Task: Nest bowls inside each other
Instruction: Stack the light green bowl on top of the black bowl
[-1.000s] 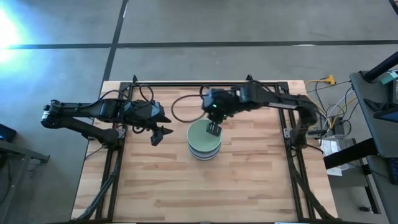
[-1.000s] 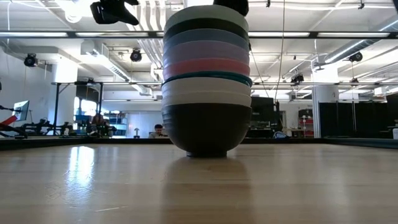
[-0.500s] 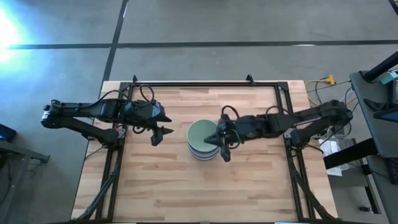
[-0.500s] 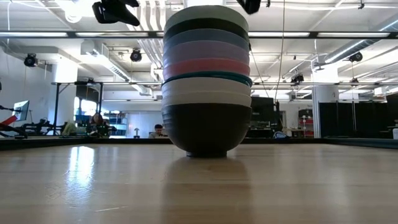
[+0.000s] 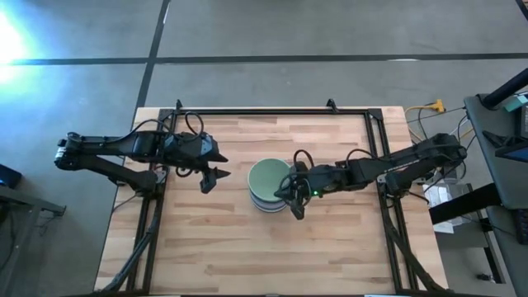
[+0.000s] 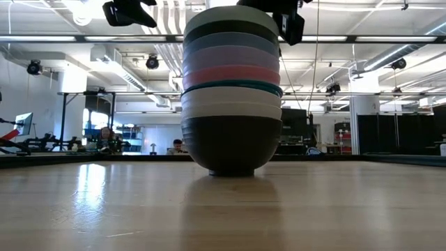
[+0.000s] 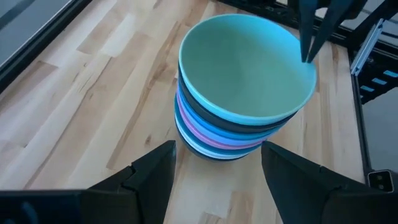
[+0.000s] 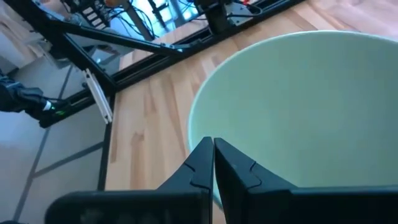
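Note:
The bowls stand nested in one stack (image 5: pixel 269 186) at the table's middle. Pale green is on top (image 8: pixel 311 106), and the black bottom bowl's base (image 6: pixel 231 167) rests on the wood. The stack also fills the low view (image 6: pixel 231 90) and the left wrist view (image 7: pixel 245 87). My right gripper (image 5: pixel 287 192) is shut, level with the top bowl's right rim and pointing left at it (image 8: pixel 213 149) (image 6: pixel 288 28). My left gripper (image 5: pixel 216 175) hangs open to the left of the stack, above the table (image 7: pixel 214 180). My right gripper has its shut fingertips (image 7: pixel 306 53) right at the pale green bowl's right rim (image 8: pixel 205 134), coming level from the table's right side. I cannot tell whether they touch the rim.
Black frame rails (image 5: pixel 272 112) run along the table's far edge and both sides. Cables and boxes (image 5: pixel 441 169) lie off the right edge. Bare wood (image 5: pixel 264 256) spreads between the stack and the near edge.
My right gripper has come off from above the top bowl, moved toward the table's near side, and dropped beside the stack's right rim, its arm now reaching in level from the right. The stack has not moved.

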Motion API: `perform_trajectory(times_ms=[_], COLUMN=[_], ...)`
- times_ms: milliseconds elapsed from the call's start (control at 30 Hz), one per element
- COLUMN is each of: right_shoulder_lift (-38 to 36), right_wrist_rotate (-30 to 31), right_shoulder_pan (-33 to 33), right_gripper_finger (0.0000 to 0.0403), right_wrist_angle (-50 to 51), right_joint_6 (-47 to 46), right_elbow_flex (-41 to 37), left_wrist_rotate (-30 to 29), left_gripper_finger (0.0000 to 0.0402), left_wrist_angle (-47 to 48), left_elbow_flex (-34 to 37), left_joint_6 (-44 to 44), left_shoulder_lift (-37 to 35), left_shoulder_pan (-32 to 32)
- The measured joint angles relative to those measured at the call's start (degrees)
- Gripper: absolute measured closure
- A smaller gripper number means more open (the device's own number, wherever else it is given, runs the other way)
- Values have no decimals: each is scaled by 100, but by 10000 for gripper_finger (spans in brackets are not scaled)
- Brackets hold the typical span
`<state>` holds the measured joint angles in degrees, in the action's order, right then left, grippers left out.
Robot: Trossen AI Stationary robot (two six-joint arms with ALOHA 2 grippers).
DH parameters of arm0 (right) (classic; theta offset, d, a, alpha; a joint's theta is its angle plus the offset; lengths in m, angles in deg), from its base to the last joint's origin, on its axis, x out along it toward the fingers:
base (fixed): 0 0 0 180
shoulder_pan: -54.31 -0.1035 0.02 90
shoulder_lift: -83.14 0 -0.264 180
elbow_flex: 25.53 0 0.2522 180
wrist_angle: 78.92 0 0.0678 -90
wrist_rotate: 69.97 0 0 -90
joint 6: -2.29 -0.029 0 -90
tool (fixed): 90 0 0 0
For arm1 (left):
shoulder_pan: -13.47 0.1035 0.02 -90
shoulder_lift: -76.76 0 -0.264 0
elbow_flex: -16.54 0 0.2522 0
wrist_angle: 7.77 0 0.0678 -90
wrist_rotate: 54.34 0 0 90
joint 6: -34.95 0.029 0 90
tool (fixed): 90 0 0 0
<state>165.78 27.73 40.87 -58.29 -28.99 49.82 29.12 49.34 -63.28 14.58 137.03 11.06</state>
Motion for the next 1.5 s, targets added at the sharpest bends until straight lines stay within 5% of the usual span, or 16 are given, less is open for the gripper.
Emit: perform_trajectory(times_ms=[433,833,1067,1233,1500], right_shoulder_lift=[161,-78,-560,-864,-1172], right_wrist_rotate=[103,292,909,1038,1037], right_shoulder_pan=[-3,21,79,193,160], right_gripper_finger=[394,394,394,394,394], right_wrist_angle=[1017,-121,-177,-167,-213], right_joint_6=[151,439,577,343,-26], right_elbow_flex=[359,378,200,-267,-552], left_wrist_rotate=[7,13,146,946,788], left_gripper_finger=[181,181,181,183,219], left_wrist_angle=[-66,-173,-817,-1493,-2142], left_elbow_flex=[0,-13,-15,-11,-13], left_joint_6=[-22,-22,31,320,636], left_shoulder_lift=[-4,-16,-56,505,1588], left_shoulder_pan=[4,4,0,84,248])
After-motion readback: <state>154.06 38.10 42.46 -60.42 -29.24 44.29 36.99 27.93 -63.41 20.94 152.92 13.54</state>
